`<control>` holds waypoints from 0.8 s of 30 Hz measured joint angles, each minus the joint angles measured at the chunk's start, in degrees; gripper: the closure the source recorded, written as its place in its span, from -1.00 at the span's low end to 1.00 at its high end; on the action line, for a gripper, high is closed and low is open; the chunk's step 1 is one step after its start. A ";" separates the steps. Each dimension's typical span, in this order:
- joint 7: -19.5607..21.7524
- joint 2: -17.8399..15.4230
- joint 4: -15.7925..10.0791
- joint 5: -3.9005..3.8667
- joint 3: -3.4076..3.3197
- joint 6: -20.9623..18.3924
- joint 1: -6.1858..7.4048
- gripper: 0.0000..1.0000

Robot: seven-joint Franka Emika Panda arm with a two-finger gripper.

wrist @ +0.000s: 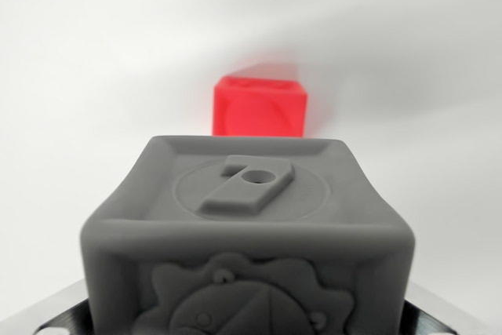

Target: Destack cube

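Note:
A grey cube (247,225) fills the lower half of the wrist view, very close to the camera. Its top face carries a raised numeral 7 with a small hole, and its front face a moulded relief. Dark and silver fingers (47,318) of my gripper (247,323) show only at the bottom corners, pressed against the cube's two sides, so the gripper is shut on it. Beyond the grey cube, a red cube (260,106) rests on the white surface, slightly blurred. Its lower edge is hidden behind the grey cube's top rim.
A plain white surface (94,76) surrounds both cubes, running to the wrist view's left, right and far side.

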 joint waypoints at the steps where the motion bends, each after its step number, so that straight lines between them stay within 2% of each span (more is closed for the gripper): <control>1: -0.05 -0.25 0.06 0.08 0.00 -0.29 0.01 1.00; 8: -0.39 -2.34 0.76 0.59 0.00 -2.86 0.05 1.00; 13: 0.14 -0.99 1.98 0.58 -0.01 -2.92 -0.02 1.00; 24: 2.57 2.43 5.28 -0.32 -0.23 -2.92 -0.34 1.00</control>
